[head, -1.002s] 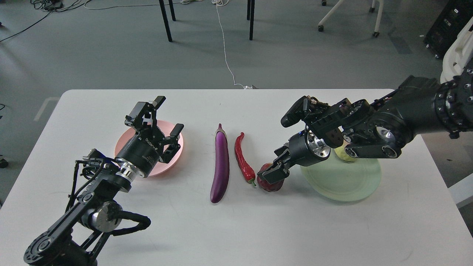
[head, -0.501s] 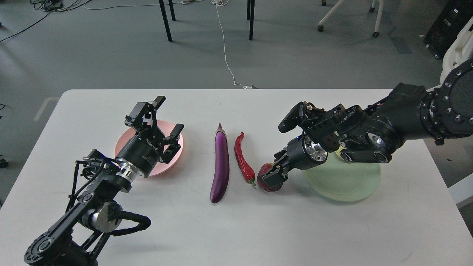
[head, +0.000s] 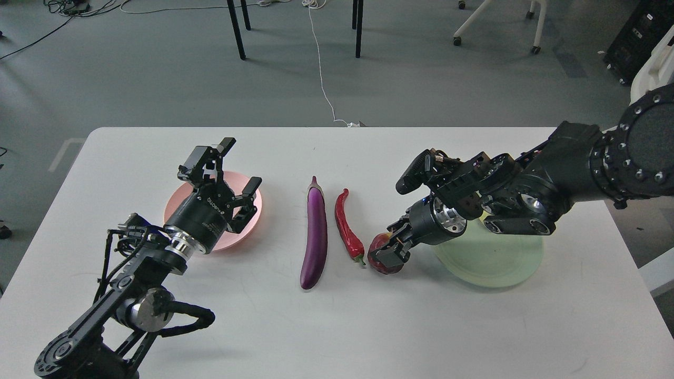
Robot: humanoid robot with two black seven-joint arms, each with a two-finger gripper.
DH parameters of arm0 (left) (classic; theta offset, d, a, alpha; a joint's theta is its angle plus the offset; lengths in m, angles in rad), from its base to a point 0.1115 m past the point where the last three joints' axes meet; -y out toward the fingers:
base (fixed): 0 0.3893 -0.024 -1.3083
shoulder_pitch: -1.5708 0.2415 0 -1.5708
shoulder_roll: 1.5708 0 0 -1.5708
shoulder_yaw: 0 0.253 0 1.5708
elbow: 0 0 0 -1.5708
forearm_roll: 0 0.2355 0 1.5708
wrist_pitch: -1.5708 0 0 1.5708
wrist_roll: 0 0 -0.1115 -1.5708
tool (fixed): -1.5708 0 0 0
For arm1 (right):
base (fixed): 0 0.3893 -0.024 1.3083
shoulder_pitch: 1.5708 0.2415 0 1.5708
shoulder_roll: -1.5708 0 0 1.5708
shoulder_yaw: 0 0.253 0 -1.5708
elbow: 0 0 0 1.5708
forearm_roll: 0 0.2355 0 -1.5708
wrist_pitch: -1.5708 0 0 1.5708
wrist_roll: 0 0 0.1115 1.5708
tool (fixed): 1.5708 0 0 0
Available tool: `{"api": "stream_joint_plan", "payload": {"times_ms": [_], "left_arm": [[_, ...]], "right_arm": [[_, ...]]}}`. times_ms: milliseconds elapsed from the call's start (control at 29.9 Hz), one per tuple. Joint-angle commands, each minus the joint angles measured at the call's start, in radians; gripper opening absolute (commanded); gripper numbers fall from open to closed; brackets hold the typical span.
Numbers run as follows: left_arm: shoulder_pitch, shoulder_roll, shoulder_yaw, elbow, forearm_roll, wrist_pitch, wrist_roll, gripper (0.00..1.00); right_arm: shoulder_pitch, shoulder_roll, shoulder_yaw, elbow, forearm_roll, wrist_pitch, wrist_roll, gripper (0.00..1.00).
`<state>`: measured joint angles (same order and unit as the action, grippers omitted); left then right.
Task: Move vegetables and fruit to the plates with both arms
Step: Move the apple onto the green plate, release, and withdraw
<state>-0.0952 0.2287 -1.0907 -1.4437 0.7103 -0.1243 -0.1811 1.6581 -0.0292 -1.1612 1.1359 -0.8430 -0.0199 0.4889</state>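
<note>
Desk (head: 326,326): white, and it holds all the food and both plates.
Eggplant (head: 314,232): long, shiny and purple, lying in the middle of the desk. Every place below is told from it.
Chili pepper (head: 348,227): thin, red and curved, just to the right of the eggplant, not touching it. Its green stem is at the near end.
Dark red fruit (head: 383,259): on the desk, right of the eggplant, just past the pepper's stem.
Right hand (head: 392,247): down on the dark red fruit, with its fingers around the fruit, pinching it.
Green plate (head: 489,258): far right of the eggplant, past the red fruit. The right arm covers part of it.
Yellow-green fruit (head: 482,215): only a tiny bit shows behind the right arm, at the far edge of the green plate.
Pink plate (head: 231,234): well to the left of the eggplant.
Left hand (head: 231,168): up above the pink plate, fingers spread wide, holding nothing.
</note>
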Motion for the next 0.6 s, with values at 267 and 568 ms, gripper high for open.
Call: {"api": "stream_joint_plan", "payload": {"times_ms": [267,568], "left_arm": [[-0.009,0.009,0.012,0.0,0.0,-0.005,0.0,0.99],[-0.012,0.035,0.011,-0.001,-0.002,-0.008,0.005,0.99]], "right_arm": [[0.189,-0.28,-0.001,0.116,-0.114,0.005,0.0,0.48],[0.129,-0.471,-0.064,0.176,-0.226,0.014,0.0,0.53]]}}
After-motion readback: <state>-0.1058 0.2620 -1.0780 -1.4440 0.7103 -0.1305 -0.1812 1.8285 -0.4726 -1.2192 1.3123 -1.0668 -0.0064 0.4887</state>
